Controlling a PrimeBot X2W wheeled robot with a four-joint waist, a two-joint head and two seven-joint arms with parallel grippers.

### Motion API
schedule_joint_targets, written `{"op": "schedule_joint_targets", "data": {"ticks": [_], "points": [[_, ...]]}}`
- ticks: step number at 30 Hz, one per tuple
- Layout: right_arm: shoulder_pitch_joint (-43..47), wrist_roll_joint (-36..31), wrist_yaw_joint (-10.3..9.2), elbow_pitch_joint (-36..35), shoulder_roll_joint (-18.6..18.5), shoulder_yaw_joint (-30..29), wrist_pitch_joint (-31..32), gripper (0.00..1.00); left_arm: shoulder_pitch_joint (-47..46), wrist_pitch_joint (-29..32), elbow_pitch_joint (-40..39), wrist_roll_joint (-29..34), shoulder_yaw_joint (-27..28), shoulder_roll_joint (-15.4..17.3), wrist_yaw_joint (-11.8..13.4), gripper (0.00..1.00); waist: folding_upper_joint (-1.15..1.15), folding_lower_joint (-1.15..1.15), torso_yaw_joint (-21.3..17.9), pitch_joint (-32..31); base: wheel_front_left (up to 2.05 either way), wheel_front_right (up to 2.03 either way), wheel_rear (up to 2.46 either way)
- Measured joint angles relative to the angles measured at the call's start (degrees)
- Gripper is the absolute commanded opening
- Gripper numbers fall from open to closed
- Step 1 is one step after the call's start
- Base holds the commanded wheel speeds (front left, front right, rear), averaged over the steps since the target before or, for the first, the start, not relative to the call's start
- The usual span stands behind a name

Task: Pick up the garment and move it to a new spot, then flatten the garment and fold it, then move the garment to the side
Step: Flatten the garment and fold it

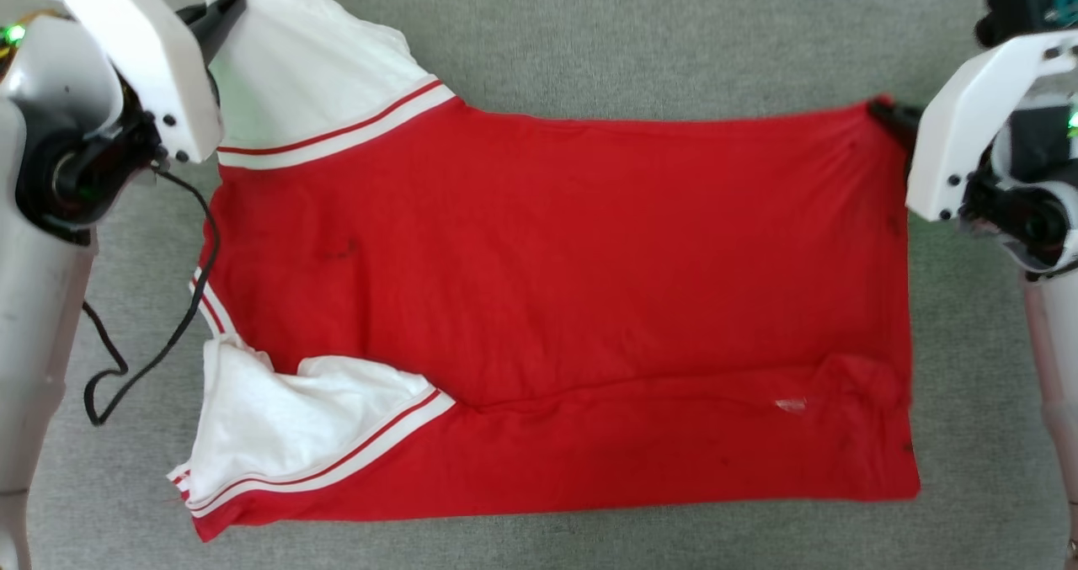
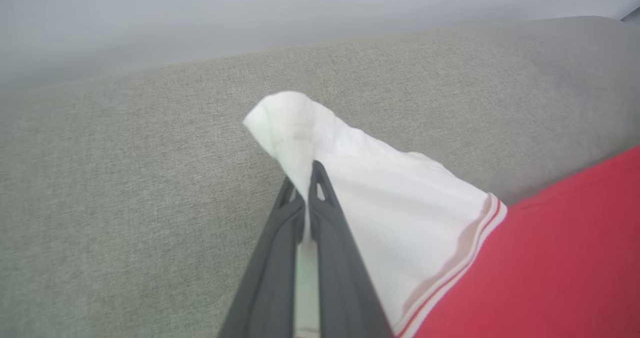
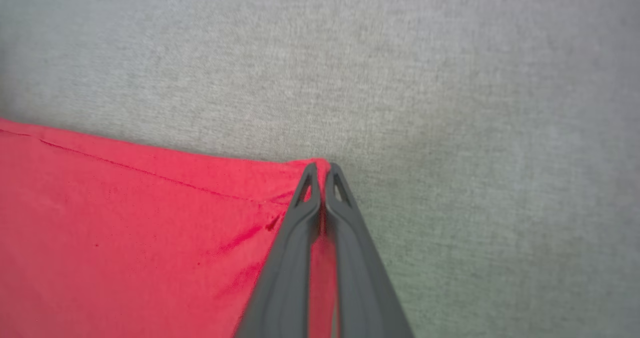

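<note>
Left tool (image 2: 306,175) is clamped on a white sleeve (image 2: 380,188) of the garment (image 1: 547,300), right tool (image 3: 322,170) on its red hem corner (image 3: 300,166); the garment is spread across the grey fabric worktop (image 1: 632,39).

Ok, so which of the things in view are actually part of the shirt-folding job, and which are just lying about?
Part of the job:
- the garment, red with white sleeves
- left gripper, shut on a white sleeve
- right gripper, shut on a red corner

Just lying about:
- grey fabric surface under the garment
- black cable by the left arm
</note>
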Motion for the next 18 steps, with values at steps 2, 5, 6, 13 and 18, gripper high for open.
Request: {"op": "schedule_joint_targets", "data": {"ticks": [2,5,6,13,18], "points": [[0.4,0.0,0.00,-2.1,-0.1,-0.8,-2.0,0.00,1.5,-1.9,-0.2,-0.2,0.6,0.2,0.0,0.00,0.00,0.00,0.1,-1.2,0.00,0.00,0.00],[3.8,0.2,0.00,-5.4,-0.2,-1.8,-3.9,0.00,5.2,-4.9,-1.6,-0.5,1.6,0.8,0.1,0.00,0.00,0.00,0.2,-3.4,0.00,0.00,0.00],[5.2,0.3,0.00,-6.6,-0.2,-2.2,-4.4,0.00,6.8,-6.0,-2.4,-0.5,2.0,1.0,0.6,0.00,0.00,0.00,0.3,-4.1,0.00,0.00,0.00],[18.2,0.8,0.00,-13.4,0.6,-5.3,-6.8,0.00,23.3,-12.3,-10.5,-1.8,4.5,1.8,4.9,0.00,0.00,-0.01,1.2,-10.1,0.00,0.00,0.00],[27.6,1.8,0.00,-15.4,2.4,-6.8,-7.8,0.00,37.2,-14.6,-14.3,-3.7,4.2,0.6,7.9,0.00,0.00,-0.01,1.7,-14.0,0.00,0.00,0.00]]}}
